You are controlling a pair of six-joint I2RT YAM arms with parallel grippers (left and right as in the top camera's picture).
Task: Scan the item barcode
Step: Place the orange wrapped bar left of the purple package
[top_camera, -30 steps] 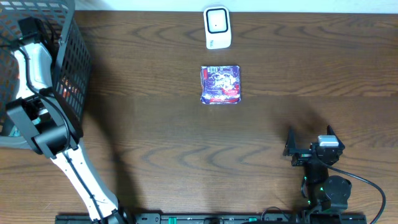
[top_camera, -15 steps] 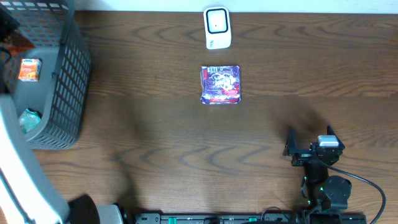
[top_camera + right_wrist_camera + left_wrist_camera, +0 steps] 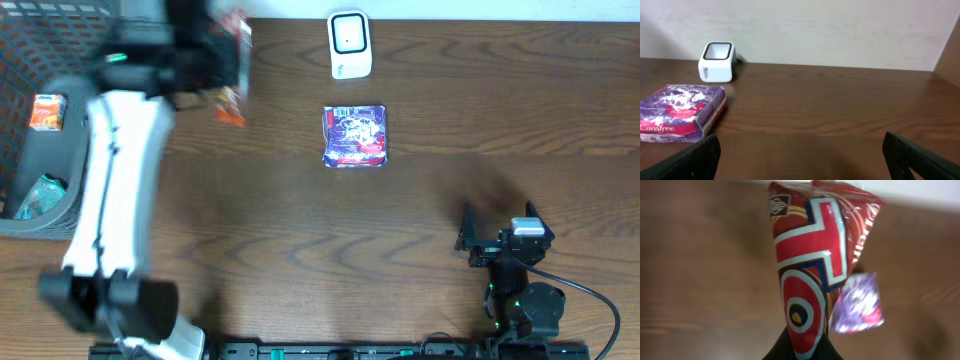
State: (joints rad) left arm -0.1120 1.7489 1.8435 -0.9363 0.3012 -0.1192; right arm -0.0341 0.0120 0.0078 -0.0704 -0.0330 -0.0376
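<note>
Your left fingers (image 3: 776, 353) pinch the red snack packet (image 3: 810, 265) above the desk's (image 3: 300, 230) far edge, just left of the white scanner (image 3: 349, 44). Your right fingers (image 3: 690, 162) stand spread wide near the near right corner.

A white scanner (image 3: 716, 62) stands just behind a purple pack (image 3: 680, 111) on the wooden table (image 3: 840, 115).

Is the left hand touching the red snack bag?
Touching. The left wrist view shows the left hand shut on the red snack bag, pinching its narrow end.
</note>
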